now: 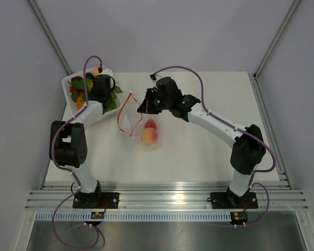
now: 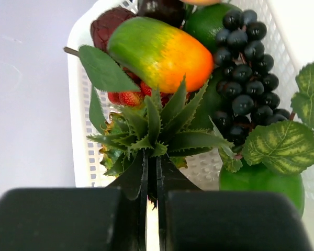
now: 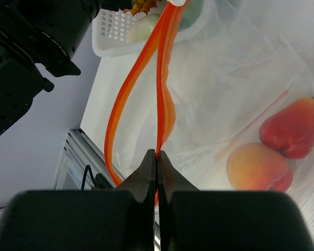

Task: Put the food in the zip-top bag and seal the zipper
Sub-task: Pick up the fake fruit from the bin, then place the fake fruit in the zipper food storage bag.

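Zip-top bag (image 1: 132, 119) lies near mid-tabletop (image 1: 199, 157), mouth toward 11 o'clock in the top view. The two lips of the zipper (image 3: 146, 78) stand apart in a loop, so the mouth is open. Inside the clear plastic are two pieces of food: peach (image 3: 256, 167) at the closed end, and red fruit (image 3: 290, 128) touching it at its 12 o'clock in the top view.

Right claw (image 3: 157, 162): jaws fully closed, pinching one lip of the zipper. The other lip curves free at 9 o'clock of the pinch in the wrist view.

Pineapple (image 2: 157, 130) is not in the bag. It sits in the white basket (image 1: 69, 83), at 10 o'clock of the bag. Only its green leaf crown is clear; the body is mostly hidden.

Left claw (image 2: 152, 183): jaws closed to a narrow slit on the lower leaves of the pineapple crown.

Also in the basket: mango (image 2: 157, 52) at 12 o'clock of the crown, dark grapes (image 2: 246, 78) at 2 o'clock, green round fruit (image 2: 261, 180) at 4 o'clock.
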You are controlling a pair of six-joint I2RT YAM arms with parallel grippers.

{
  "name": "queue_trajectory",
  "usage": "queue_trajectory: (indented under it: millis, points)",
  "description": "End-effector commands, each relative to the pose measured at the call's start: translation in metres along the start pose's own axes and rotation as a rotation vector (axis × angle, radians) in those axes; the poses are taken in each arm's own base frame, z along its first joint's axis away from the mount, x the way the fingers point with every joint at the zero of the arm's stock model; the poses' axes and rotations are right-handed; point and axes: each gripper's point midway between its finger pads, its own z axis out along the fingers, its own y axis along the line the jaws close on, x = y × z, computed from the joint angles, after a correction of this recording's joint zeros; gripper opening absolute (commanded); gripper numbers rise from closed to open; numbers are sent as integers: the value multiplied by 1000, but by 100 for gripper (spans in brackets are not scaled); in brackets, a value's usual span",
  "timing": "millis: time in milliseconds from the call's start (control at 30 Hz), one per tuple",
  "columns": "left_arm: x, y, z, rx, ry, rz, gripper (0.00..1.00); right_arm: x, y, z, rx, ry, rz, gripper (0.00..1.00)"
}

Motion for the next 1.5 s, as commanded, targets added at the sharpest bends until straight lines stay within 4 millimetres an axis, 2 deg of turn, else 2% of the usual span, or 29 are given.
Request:
queue_trajectory:
  millis: [0,133,200,233,267,300,400,467,600,633,700,833,967,1133,1267,1333,1467]
  points:
    - [-47,29,-19,-54,-99,-144,0,-7,18,-3,-48,-24,-22,0]
    - [-70,64,-56,-105,-183,-306,0,-4,15,0,-40,-15,-13,0]
    - [-72,77,-75,-113,-171,-312,0,-5,15,0,-39,-16,-13,0]
    - [-80,86,-84,-120,-184,-334,0,-6,15,0,-37,-16,-14,0]
    - [-77,88,-90,-121,-166,-334,0,-6,15,0,-32,-14,-16,0]
    - [-84,98,-103,-124,-189,-362,0,-6,14,2,-28,-14,-15,0]
    - [-100,113,-134,-74,-238,-435,0,-7,11,6,-16,-10,-16,0]
    - [-110,116,-153,-20,-260,-497,0,-7,11,10,-11,2,-12,0]
    - [-129,105,-193,189,-321,-561,0,-3,11,15,-23,16,4,0]
    - [-136,97,-210,287,-345,-616,0,-4,12,15,-26,15,10,0]
    - [-137,83,-229,413,-326,-618,0,-5,13,16,-27,14,15,0]
    - [-125,27,-266,767,-216,-635,0,-7,14,14,-24,7,19,0]
    - [-115,10,-289,908,-210,-678,0,-7,14,11,-18,6,28,0]
    - [-110,11,-312,972,-219,-689,0,-8,12,11,-5,-3,28,0]
    - [-117,28,-331,964,-269,-679,0,-10,12,11,-3,-3,28,0]
    - [-118,30,-338,983,-276,-667,0,-11,14,13,-5,-3,28,0]
    - [-113,25,-342,1017,-247,-660,0,-14,16,13,-8,-4,27,0]
